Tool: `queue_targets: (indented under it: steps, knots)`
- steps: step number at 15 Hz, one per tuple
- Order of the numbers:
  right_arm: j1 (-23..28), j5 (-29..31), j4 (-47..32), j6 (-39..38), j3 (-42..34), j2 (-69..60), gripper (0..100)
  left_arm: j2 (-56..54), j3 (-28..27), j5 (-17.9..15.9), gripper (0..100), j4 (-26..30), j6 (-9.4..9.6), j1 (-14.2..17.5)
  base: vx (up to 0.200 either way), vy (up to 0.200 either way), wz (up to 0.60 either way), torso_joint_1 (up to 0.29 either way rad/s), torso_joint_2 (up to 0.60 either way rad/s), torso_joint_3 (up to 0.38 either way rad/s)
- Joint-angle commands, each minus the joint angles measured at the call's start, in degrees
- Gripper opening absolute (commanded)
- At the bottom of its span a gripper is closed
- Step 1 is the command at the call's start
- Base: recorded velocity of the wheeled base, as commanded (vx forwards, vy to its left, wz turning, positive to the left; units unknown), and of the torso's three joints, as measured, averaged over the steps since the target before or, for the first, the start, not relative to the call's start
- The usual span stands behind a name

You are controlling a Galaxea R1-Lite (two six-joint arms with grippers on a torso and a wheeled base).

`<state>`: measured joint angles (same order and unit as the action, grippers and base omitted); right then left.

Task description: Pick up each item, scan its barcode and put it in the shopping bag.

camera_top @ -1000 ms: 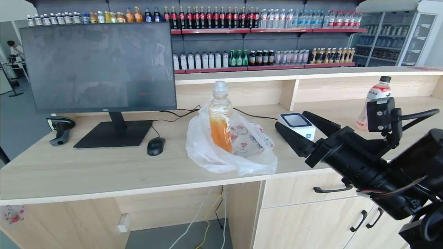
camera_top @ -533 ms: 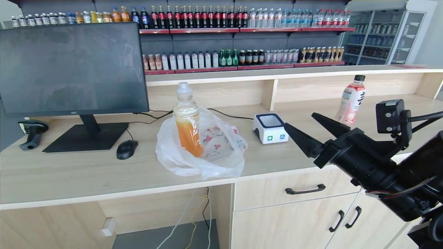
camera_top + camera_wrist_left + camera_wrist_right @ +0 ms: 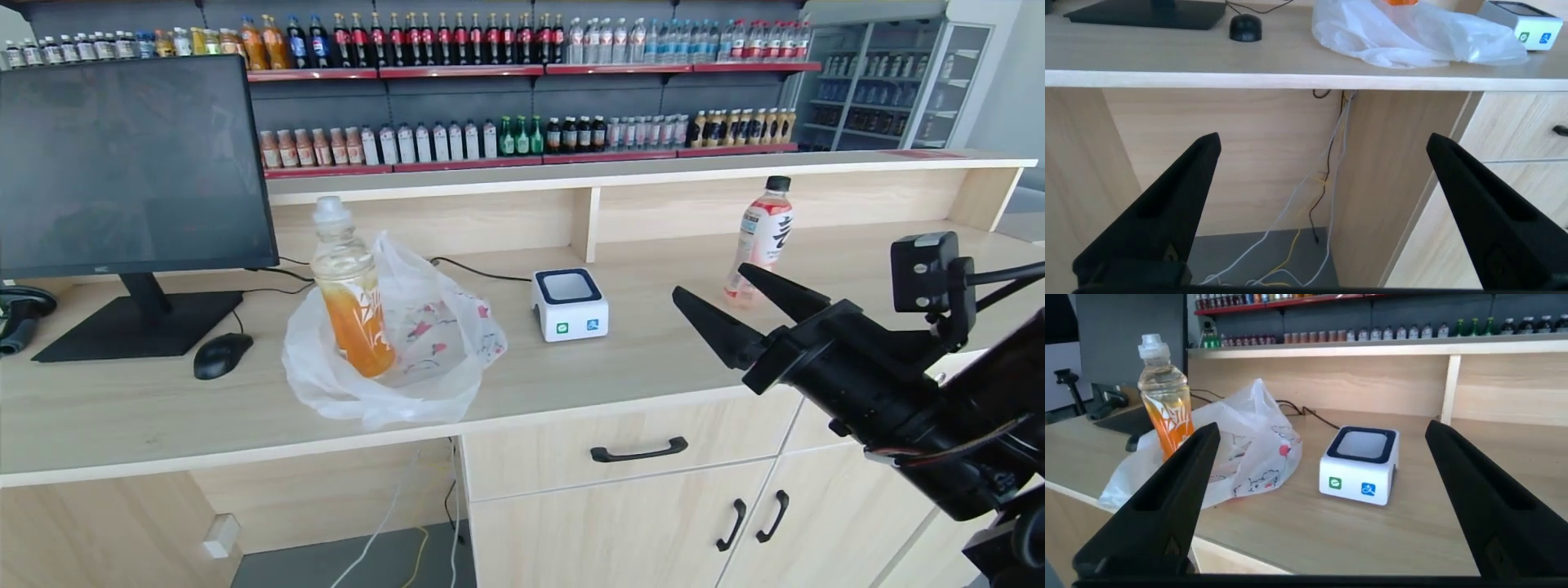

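The right hand (image 3: pixel 710 282) hangs over the near right part of the surface (image 3: pixel 637 359), its two black fingers spread wide with nothing between them. Just beyond its tips in the head view stands the pink-labelled bottle (image 3: pixel 759 241), upright with a dark cap, near the far right of the surface. Its label carries large dark characters running downward.

Left of centre, the orange drink bottle (image 3: pixel 349 290) stands upright inside the white shopping bag (image 3: pixel 424 343), which slumps open around it and bears a red flower print. The bottle's orange label has pale markings too small to read. The scanner box (image 3: pixel 569 304), white with a dark-rimmed window on top, sits just right of the bag and apart from it. Its front shows one green and one blue square mark.

From the right wrist, part of the bag and the scanner box lie between the spread fingers, farther off.

The left hand (image 3: pixel 1324 140) is low on the near side, below the edge of the surface, its fingers likewise wide apart and gripping nothing. Its camera looks into the open space under the surface, where cables (image 3: pixel 1323 204) hang down.

A dark monitor (image 3: pixel 122 163) stands far left with a mouse (image 3: pixel 222 355) beside its base and a handheld scanner (image 3: pixel 20 314) at the left edge. Shelves (image 3: pixel 522 73) of bottles line the far wall.
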<state>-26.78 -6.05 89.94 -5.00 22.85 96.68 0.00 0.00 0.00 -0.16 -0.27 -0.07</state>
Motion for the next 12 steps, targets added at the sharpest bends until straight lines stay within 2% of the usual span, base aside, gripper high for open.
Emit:
queue_targets:
  steps: [1, 10, 12]
  knots:
    - [0.0, 0.0, 0.1, 0.0, 0.0, 0.2, 100, 0.0, 0.0, 0.0, 100, 0.0, 0.00, 0.0, 0.000, -0.200, 0.00, 0.002, 0.00, -0.002]
    - [0.0, 0.1, 0.1, -0.1, -0.5, -0.1, 100, 0.0, 0.0, 0.0, 100, 0.0, -0.08, 0.0, 0.000, -0.200, 0.00, 0.001, 0.00, 0.001]
    - [0.0, 0.1, 0.1, -0.1, -0.6, 0.0, 100, 0.0, 0.0, 0.0, 100, 0.0, 0.00, 0.0, 0.200, -0.200, 0.00, 0.000, 0.00, 0.002]
